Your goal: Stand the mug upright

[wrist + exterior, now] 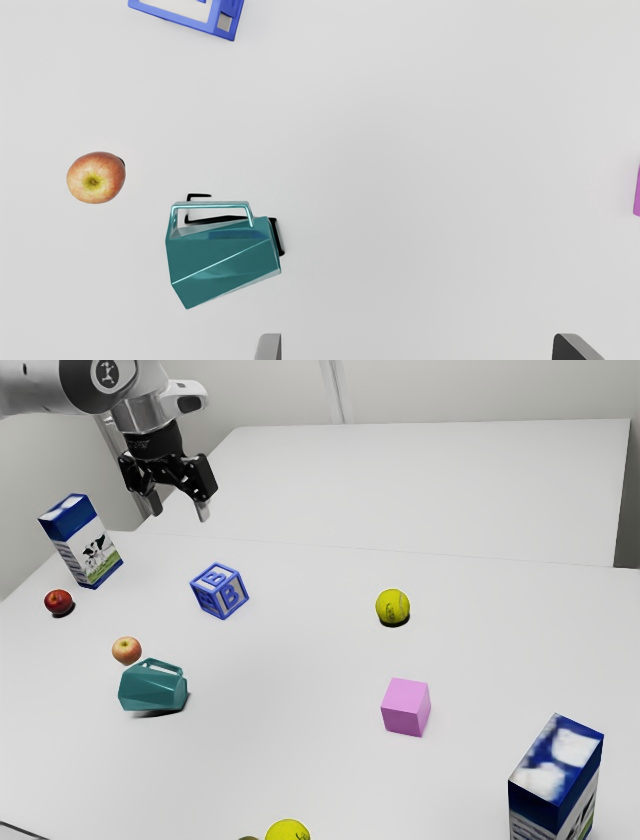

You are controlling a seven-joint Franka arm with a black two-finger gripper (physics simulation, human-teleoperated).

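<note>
A yellow-red apple point(126, 650) sits at the exterior view's left. Just nearer, the mug point(152, 690) lies on its side on the table point(290, 710), glossy teal and faceted, its wider end leftward, its angular handle uppermost. Slightly right, well above and farther back, the gripper point(179, 511) hangs with its fingers wide apart. Farther right sits a pink cube point(405, 708).
</note>
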